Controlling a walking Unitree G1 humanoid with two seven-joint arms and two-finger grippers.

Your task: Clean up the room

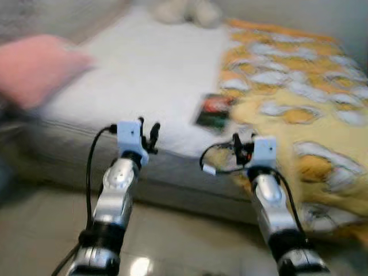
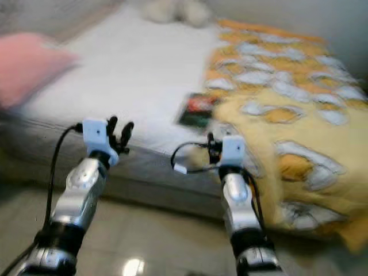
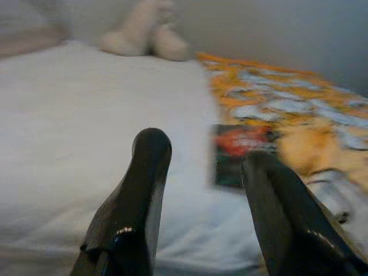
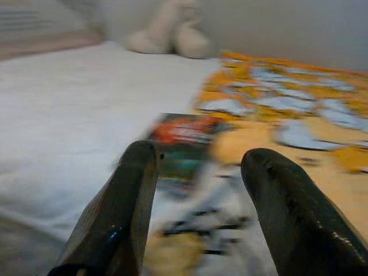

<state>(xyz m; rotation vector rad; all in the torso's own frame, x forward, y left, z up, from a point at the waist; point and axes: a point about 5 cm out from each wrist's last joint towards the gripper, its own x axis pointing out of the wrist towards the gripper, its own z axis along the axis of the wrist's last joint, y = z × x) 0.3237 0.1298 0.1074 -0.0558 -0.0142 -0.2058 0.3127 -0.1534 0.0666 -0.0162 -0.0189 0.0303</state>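
Before bed [image 1: 144, 86], both grippers parted (blurred), book [image 1: 214, 111]

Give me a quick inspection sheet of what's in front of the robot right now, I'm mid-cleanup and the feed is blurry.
Surface: bed with white sheet, grey mattress edge facing the robot.
Job's things: dark book or packet with red print lying flat on the sheet, beside the yellow patterned blanket.
Clutter: pink pillow at the bed's left side; pale plush toy at the far end.
Grippers: left gripper and right gripper both open, held before the bed edge, holding nothing.
Cables: black cable along the left arm; looped cable at the right wrist.
Surroundings: shiny tiled floor; plain wall behind.
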